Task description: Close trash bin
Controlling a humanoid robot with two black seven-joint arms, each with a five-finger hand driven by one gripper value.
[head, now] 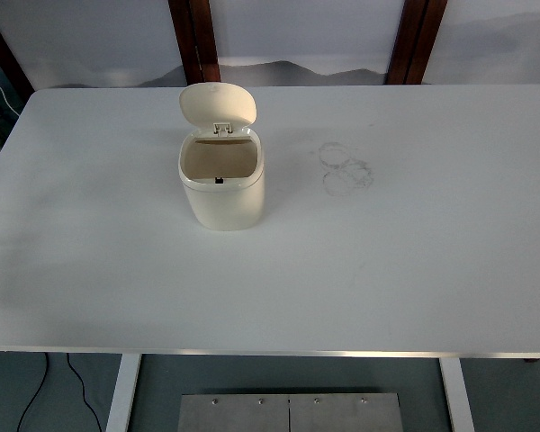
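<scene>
One white worktop (414, 270) spreads across nearly my whole view. On it, left of centre and toward the far side, stands the cream trash bin (222, 184), upright. Its lid (218, 104) is swung up and back on the far-edge hinge, leaving the mouth open. Faint ring marks (346, 167) lie just right of it. Neither hand of mine shows, so I cannot tell their state.
</scene>
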